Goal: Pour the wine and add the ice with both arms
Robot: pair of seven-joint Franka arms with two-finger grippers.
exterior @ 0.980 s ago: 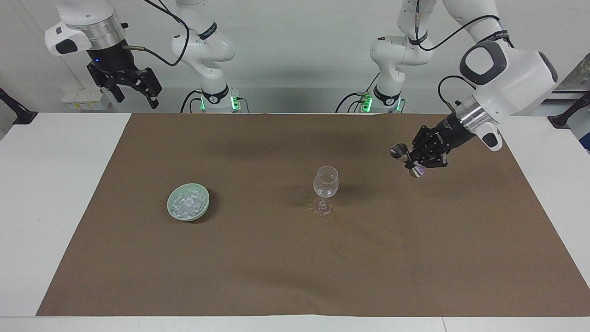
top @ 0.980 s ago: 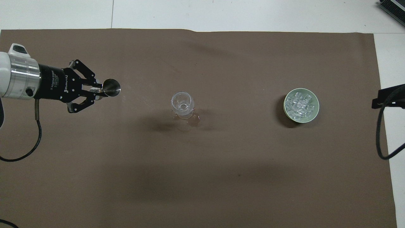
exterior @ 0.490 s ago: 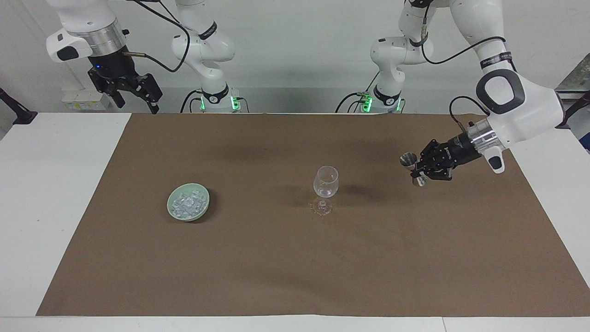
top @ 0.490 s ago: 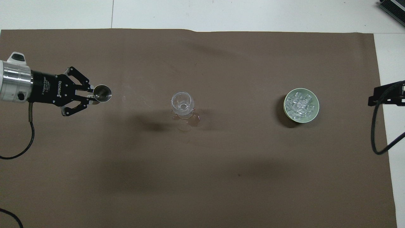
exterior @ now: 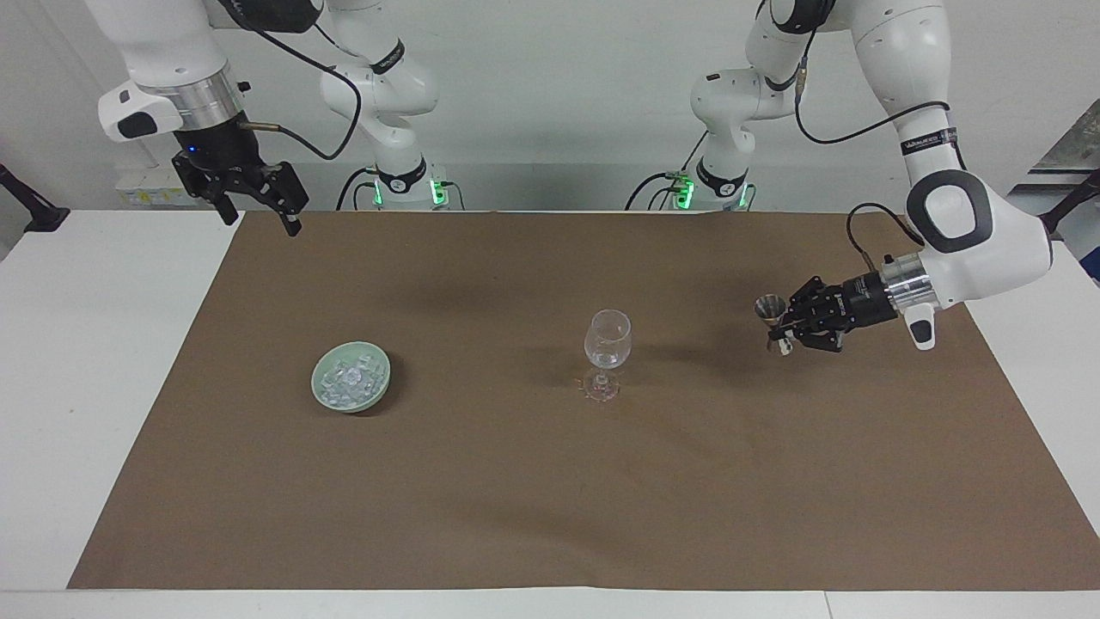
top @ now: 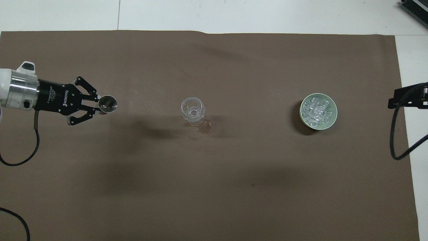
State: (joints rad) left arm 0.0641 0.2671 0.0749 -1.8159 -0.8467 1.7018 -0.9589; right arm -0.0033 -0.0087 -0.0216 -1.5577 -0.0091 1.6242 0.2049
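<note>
The left gripper pinches an upright metal jigger at the wine glass's three o'clock in the facing view, while the right gripper, fingers spread, waits at ten.

Left claw, jigger lower, perhaps grounded.

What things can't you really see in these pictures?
- Overhead view: the right hand is cut off by the edge of the picture; only a dark bit shows.
- Both views: whether the little metal cup in the left hand sits on the brown mat or hangs just above it.
- Both views: whether any wine is in the glass; it is clear and small.
- The ice in the green bowl: too small to count.
</note>
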